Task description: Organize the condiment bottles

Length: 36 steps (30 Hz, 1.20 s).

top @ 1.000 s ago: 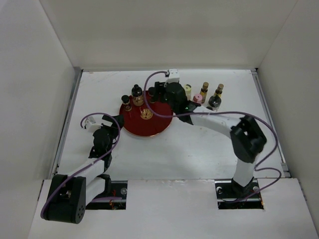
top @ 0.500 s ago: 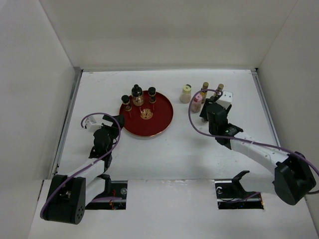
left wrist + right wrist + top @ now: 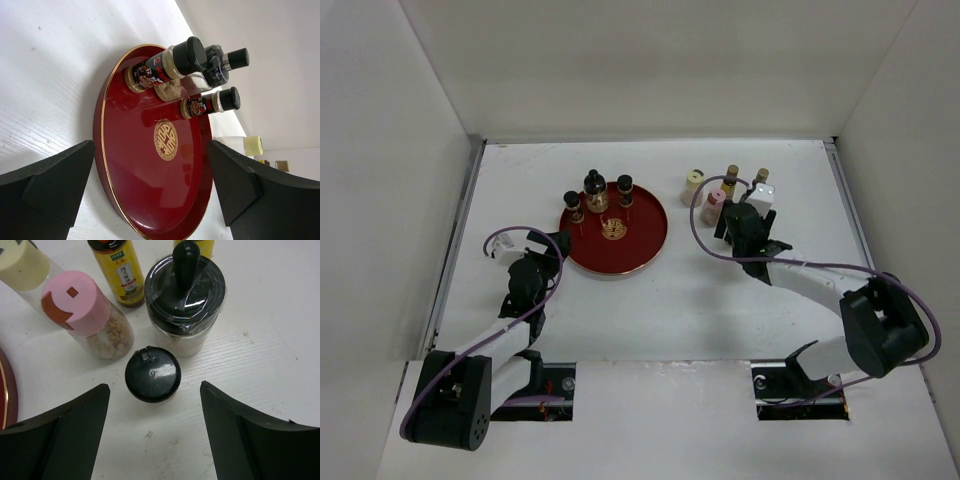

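Observation:
Three dark black-capped condiment bottles (image 3: 595,190) stand at the back of the round red tray (image 3: 650,240). To the right, on the table, stand a cream-capped bottle (image 3: 693,185), a pink-capped one (image 3: 713,207) and two amber ones (image 3: 730,180). My right gripper (image 3: 155,405) is open just above a small black-capped bottle (image 3: 152,374), with a finger on each side and neither touching it. Behind that bottle are the pink-capped jar (image 3: 85,310) and a black-lidded jar with a knob (image 3: 185,290). My left gripper (image 3: 150,150) is open and empty, facing the tray's near rim (image 3: 100,135).
White walls enclose the table on the left, back and right. Bare tabletop (image 3: 680,300) lies between the tray and the arm bases. The right arm's purple cable (image 3: 698,225) loops beside the pink-capped bottle.
My right arm has swung from the back of the tray over to the bottle group on the right and settled over the small black-capped bottle. The left arm has not moved.

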{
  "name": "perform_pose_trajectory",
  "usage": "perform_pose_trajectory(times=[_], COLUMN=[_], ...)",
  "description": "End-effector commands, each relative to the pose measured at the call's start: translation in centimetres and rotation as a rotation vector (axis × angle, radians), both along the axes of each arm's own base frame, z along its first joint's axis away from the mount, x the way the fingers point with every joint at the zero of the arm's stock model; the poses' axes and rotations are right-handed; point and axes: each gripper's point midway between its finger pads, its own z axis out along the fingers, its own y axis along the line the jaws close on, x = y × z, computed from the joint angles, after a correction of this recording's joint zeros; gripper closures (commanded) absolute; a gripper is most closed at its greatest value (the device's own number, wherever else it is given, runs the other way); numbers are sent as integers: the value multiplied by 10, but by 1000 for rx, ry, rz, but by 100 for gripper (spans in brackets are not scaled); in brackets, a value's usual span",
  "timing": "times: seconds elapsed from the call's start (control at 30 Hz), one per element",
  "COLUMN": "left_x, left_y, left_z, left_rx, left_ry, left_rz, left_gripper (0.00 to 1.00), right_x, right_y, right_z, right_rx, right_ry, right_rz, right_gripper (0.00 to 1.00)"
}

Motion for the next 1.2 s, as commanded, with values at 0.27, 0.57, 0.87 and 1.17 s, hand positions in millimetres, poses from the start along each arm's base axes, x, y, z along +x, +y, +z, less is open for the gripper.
perform_pose_trajectory(times=[0.27,0.57,0.87,1.17], left_x=[8,7,4,-2], left_y=[-1,2,7,27], left_z=[18,20,27,24], left_rx=[-16,-23,-15,-41], left_ry=[-60,-67,-93,-95], left_rz=[5,10,27,99], left_gripper=[0,0,0,0], right_x=[35,41,22,9], right_y=[5,1,8,122], right_z=[19,14,52,113], right_rx=[34,5,10,136], right_ry=[-75,-63,-150,-250], right_rz=[-18,-31,-21,271], right_gripper=[28,48,65,66])
